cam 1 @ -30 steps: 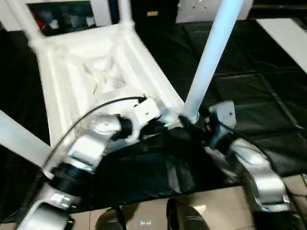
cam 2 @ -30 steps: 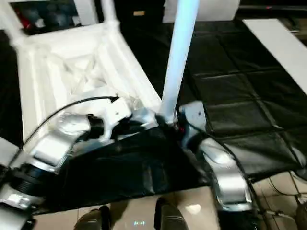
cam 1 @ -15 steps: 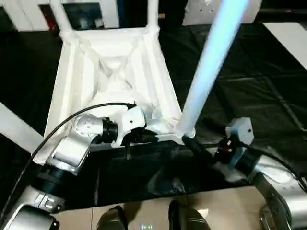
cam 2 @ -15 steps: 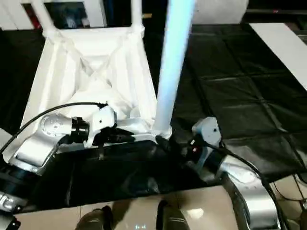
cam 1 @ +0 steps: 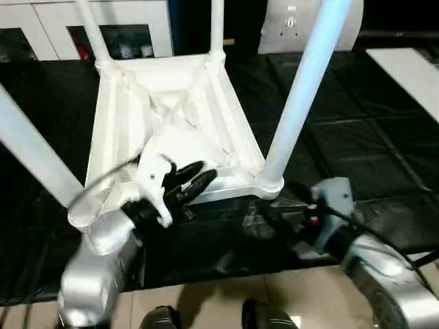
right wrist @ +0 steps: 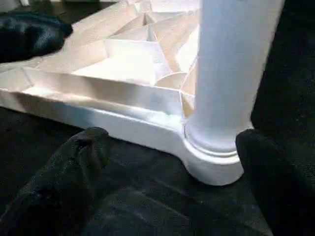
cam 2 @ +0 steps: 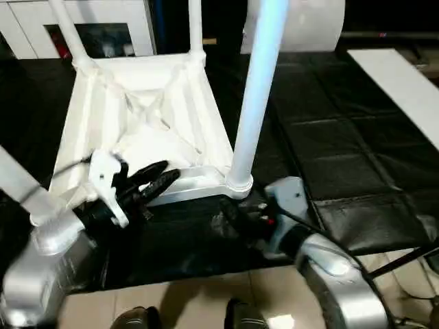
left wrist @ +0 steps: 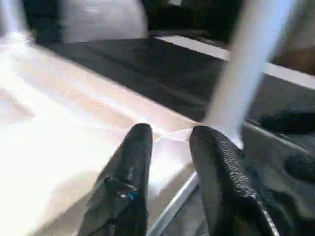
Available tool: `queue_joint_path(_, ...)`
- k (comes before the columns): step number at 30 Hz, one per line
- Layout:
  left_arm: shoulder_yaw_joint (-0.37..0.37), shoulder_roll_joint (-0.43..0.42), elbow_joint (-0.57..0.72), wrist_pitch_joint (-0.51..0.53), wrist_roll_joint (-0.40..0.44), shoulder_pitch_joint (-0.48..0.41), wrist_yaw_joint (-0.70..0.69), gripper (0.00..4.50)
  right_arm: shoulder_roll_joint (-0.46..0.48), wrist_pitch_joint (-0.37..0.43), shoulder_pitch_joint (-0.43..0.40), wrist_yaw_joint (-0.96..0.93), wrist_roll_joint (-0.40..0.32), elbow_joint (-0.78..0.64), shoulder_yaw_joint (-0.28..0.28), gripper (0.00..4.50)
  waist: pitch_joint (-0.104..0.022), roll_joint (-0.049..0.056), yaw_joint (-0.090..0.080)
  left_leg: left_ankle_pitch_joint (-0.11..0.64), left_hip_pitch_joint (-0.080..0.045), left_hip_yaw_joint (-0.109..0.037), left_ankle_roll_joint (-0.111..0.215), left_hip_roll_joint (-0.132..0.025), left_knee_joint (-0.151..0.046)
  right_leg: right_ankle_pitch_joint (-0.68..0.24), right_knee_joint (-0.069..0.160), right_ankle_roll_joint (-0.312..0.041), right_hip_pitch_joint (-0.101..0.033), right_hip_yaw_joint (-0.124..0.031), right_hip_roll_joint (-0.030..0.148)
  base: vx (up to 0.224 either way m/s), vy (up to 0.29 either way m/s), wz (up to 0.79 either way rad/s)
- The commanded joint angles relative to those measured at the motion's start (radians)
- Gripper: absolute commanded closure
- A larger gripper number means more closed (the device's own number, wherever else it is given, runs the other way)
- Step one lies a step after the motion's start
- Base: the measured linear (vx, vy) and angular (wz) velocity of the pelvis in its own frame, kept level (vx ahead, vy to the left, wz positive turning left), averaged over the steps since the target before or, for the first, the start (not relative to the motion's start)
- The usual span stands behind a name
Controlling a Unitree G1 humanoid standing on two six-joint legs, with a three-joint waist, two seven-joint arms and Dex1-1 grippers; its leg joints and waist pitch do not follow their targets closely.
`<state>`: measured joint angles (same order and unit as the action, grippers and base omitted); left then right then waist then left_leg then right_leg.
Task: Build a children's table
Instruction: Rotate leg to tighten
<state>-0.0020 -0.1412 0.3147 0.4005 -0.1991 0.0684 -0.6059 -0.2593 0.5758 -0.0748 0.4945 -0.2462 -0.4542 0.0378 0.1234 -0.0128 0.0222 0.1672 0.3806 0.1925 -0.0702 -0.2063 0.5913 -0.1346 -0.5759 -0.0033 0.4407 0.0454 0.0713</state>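
While it lies upside down, tabletop (cam 1: 171,130) shows ribs, legs (cam 1: 302,96) upright.

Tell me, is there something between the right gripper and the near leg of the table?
Nothing visible. The right gripper faces the near leg with its fingers open, one on each side of the leg's base; bare black mat lies between them.

The upturned rectangular plastic tabletop (cam 1: 171,130) is plain white with a ribbed, criss-cross underside, and the round tapered leg (cam 1: 298,103) at its near corner is white with a pale blue tint. Beneath the tabletop, the padded floor mat (cam 1: 357,130) is black in a square-tile pattern, the glass-doored cabinet (cam 1: 103,27) beyond it is white, and near the tabletop's front edge the silver forearms end in black fingers (cam 1: 188,179).
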Motion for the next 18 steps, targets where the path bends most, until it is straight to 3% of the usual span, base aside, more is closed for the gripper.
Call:
queue_joint_path(1, 0.001, -0.002, 0.030, 0.015, 0.024, -0.008, 0.062, 2.81, 0.003, 0.031, 0.008, -0.020, 0.009, -0.016, 0.013, 0.00, -0.061, -0.004, -0.008, 0.413, -0.028, -0.014, 0.009, -0.001, -0.060, -0.733, 0.122, 0.013, -0.024, -0.009, 0.030, 0.000, 0.000, 0.00)
queue_joint_path(2, -0.014, 0.010, 0.045, 0.020, 0.055, -0.032, 0.103, 2.69, 0.010, 0.033, 0.015, -0.021, 0.002, -0.010, 0.023, 0.00, -0.059, -0.013, -0.015, 0.438, -0.028, -0.020, 0.006, 0.004, -0.058, -0.779, 0.132, 0.046, -0.023, 0.002, 0.030, 0.000, 0.000, 0.00)
queue_joint_path(3, -0.026, 0.021, 0.047, 0.018, 0.090, -0.044, 0.135, 2.54, 0.017, 0.014, 0.022, -0.019, 0.004, -0.003, 0.035, 0.00, -0.056, -0.010, -0.027, 0.442, -0.026, -0.028, 0.017, -0.001, -0.060, -0.733, 0.147, 0.047, -0.022, 0.019, 0.027, 0.000, 0.000, 0.00)
queue_joint_path(4, -0.026, 0.021, 0.047, 0.018, 0.090, -0.044, 0.135, 2.54, 0.017, 0.014, 0.022, -0.019, 0.004, -0.003, 0.035, 0.00, -0.056, -0.010, -0.027, 0.442, -0.026, -0.028, 0.017, -0.001, -0.060, -0.733, 0.147, 0.047, -0.022, 0.019, 0.027, 0.000, 0.000, 0.00)
queue_joint_path(5, -0.029, 0.046, 0.050, 0.030, 0.115, -0.047, 0.180, 2.46, 0.022, 0.004, 0.031, -0.024, 0.019, 0.010, 0.056, 0.00, -0.061, -0.009, -0.038, 0.402, -0.003, -0.035, 0.045, -0.010, -0.072, -0.623, 0.145, 0.020, -0.041, 0.033, 0.024, 0.000, 0.000, 0.00)
queue_joint_path(7, -0.029, 0.061, 0.043, 0.046, 0.150, -0.045, 0.229, 2.16, 0.030, 0.020, 0.052, -0.048, 0.037, 0.032, 0.067, 0.00, -0.055, 0.004, -0.049, 0.484, -0.008, -0.043, 0.063, -0.033, -0.096, -0.520, 0.133, -0.023, -0.054, 0.057, 0.020, -0.052, 0.044, -0.03)
queue_joint_path(8, -0.028, 0.068, 0.048, 0.044, 0.149, -0.052, 0.239, 2.16, 0.034, 0.031, 0.059, -0.060, 0.041, 0.037, 0.070, 0.00, -0.052, 0.004, -0.054, 0.525, -0.006, -0.046, 0.060, -0.040, -0.106, -0.508, 0.126, -0.024, -0.059, 0.063, 0.019, -0.084, 0.048, -0.04)
queue_joint_path(9, -0.029, 0.077, 0.066, 0.029, 0.154, -0.076, 0.257, 2.08, 0.034, 0.030, 0.070, -0.076, 0.059, 0.049, 0.075, 0.00, -0.036, 0.013, -0.044, 0.753, 0.008, -0.054, 0.007, -0.090, -0.183, -0.457, 0.014, -0.020, -0.100, 0.063, 0.009, -0.057, 0.023, -0.02)
queue_joint_path(10, -0.031, 0.079, 0.077, 0.022, 0.152, -0.088, 0.268, 2.01, 0.033, 0.031, 0.074, -0.084, 0.067, 0.051, 0.079, 0.00, -0.036, 0.013, -0.044, 0.753, 0.008, -0.054, 0.007, -0.090, -0.183, -0.457, 0.014, -0.020, -0.100, 0.063, 0.009, -0.099, 0.000, 0.01)
queue_joint_path(11, -0.031, 0.084, 0.096, 0.012, 0.149, -0.110, 0.282, 2.01, 0.031, 0.018, 0.077, -0.087, 0.073, 0.059, 0.079, 0.00, -0.023, 0.021, 0.023, 0.896, 0.080, -0.009, -0.025, -0.106, -0.245, -0.320, -0.157, -0.031, -0.147, 0.053, 0.003, -0.055, -0.068, 0.17)
queue_joint_path(12, -0.031, 0.087, 0.109, 0.007, 0.147, -0.124, 0.295, 1.88, 0.030, 0.009, 0.078, -0.088, 0.077, 0.064, 0.080, 0.00, -0.032, -0.014, 0.054, 0.794, 0.045, 0.034, -0.015, -0.092, -0.195, -0.499, -0.193, 0.012, -0.112, -0.040, 0.010, -0.055, -0.068, 0.17)
queue_joint_path(13, -0.028, 0.090, 0.121, 0.004, 0.151, -0.137, 0.310, 1.70, 0.044, 0.016, 0.079, -0.078, 0.041, 0.070, 0.060, 0.00, -0.046, -0.096, 0.026, 0.435, -0.107, 0.021, -0.021, 0.023, 0.121, -1.242, 0.137, 0.144, 0.103, -0.077, 0.061, 0.071, -0.160, 0.15)
queue_joint_path(14, -0.022, 0.087, 0.139, -0.001, 0.170, -0.157, 0.328, 1.70, 0.060, 0.003, 0.088, -0.062, 0.004, 0.085, 0.043, 0.00, -0.045, -0.063, 0.024, 0.223, -0.060, -0.024, 0.024, 0.046, 0.138, -1.331, 0.137, 0.130, 0.060, -0.137, 0.101, 0.105, -0.109, -0.04)
queue_joint_path(15, -0.019, 0.083, 0.144, -0.004, 0.179, -0.165, 0.331, 1.59, 0.062, -0.012, 0.094, -0.056, 0.002, 0.093, 0.044, 0.00, -0.049, -0.053, 0.040, 0.082, 0.013, -0.075, 0.031, 0.048, 0.116, -1.230, 0.113, 0.091, -0.034, -0.174, 0.130, 0.105, -0.109, -0.04)
queue_joint_path(16, -0.015, 0.078, 0.147, -0.006, 0.185, -0.171, 0.333, 1.50, 0.057, -0.025, 0.099, -0.047, 0.007, 0.097, 0.053, 0.00, -0.059, -0.039, 0.050, 0.105, 0.006, -0.085, -0.025, 0.009, 0.022, -0.890, 0.047, 0.040, -0.051, -0.121, 0.090, 0.000, 0.000, 0.00)
queue_joint_path(17, -0.011, 0.079, 0.150, -0.006, 0.183, -0.175, 0.333, 1.39, 0.052, -0.041, 0.106, -0.041, 0.017, 0.103, 0.064, 0.00, -0.074, -0.018, 0.040, 0.206, -0.029, -0.077, -0.042, -0.009, -0.023, -0.530, 0.009, -0.031, -0.033, -0.076, 0.023, -0.025, -0.003, 0.18)
queue_joint_path(18, -0.009, 0.080, 0.153, 0.003, 0.175, -0.178, 0.329, 1.32, 0.053, -0.065, 0.117, -0.034, 0.020, 0.112, 0.070, 0.00, -0.074, -0.014, 0.032, 0.240, -0.024, -0.078, -0.042, -0.014, -0.036, -0.403, 0.001, -0.064, -0.042, -0.070, 0.017, -0.025, -0.003, 0.18)
